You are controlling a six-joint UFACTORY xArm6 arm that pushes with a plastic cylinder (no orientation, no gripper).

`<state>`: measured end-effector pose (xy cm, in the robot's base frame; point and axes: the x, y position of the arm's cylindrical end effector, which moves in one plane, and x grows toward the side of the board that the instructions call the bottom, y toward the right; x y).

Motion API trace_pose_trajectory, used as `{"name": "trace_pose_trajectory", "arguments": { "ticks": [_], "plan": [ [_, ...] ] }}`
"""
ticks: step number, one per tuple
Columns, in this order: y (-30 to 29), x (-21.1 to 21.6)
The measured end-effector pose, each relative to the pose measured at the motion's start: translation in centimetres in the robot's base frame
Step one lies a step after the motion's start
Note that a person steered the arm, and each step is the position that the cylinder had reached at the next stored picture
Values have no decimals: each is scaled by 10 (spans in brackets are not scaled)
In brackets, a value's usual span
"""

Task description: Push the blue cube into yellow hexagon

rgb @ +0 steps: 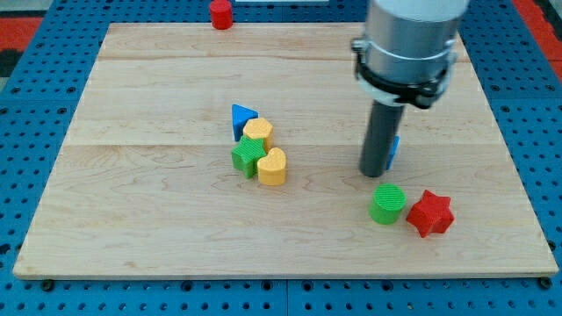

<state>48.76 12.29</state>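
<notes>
The blue cube [395, 151] is mostly hidden behind my rod; only a sliver shows at the rod's right side. My tip [373, 173] rests on the board right against the cube's left front. The yellow hexagon [258, 132] sits left of centre in a tight cluster, with a blue triangle [241, 118] at its upper left, a green block [247, 157] below it and a yellow heart [273, 166] at its lower right. The tip is well to the right of that cluster.
A green cylinder [387, 204] and a red star [430, 213] lie just below the tip toward the view's bottom right. A red cylinder [220, 14] stands at the board's top edge. The wooden board [132, 219] is framed by blue pegboard.
</notes>
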Motion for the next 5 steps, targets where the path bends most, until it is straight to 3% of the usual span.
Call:
{"name": "trace_pose_trajectory", "arguments": {
  "ticks": [2, 5],
  "plan": [
    [72, -18],
    [-3, -27]
  ]
}}
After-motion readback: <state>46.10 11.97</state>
